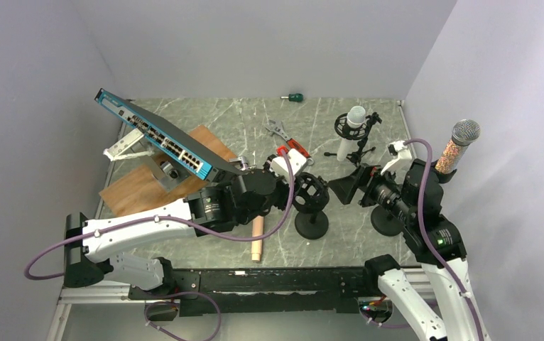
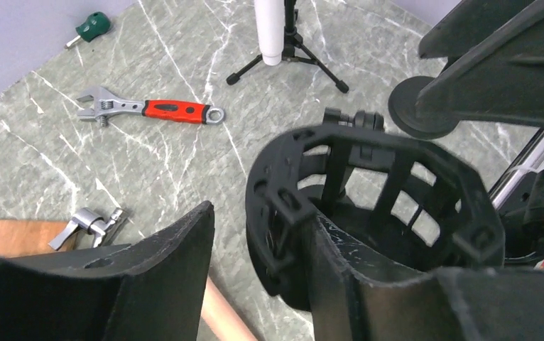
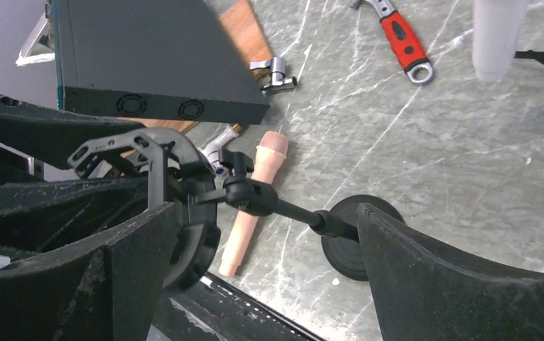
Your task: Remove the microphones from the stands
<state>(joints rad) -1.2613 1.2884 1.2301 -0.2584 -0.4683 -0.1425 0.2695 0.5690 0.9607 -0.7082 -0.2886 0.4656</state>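
Grey marbled bench (image 1: 368,121), lilac walls. The left pincer (image 2: 260,226), slackened, straddles the rim of the stand (image 1: 311,202) and its empty cage. The peach microphone (image 1: 257,240) lies flat beneath it. The right pincer (image 3: 269,213) is spread wide just short of the stand, grasping nothing.

The left arm (image 1: 148,229) hides part of the pink microphone (image 1: 258,241); wrist views crop the white microphone (image 2: 270,32)

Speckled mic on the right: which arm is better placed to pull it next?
Probably right. The speckled mic stands beside that arm, and the right gripper is open and empty. The left gripper is at the empty mount, farther away.
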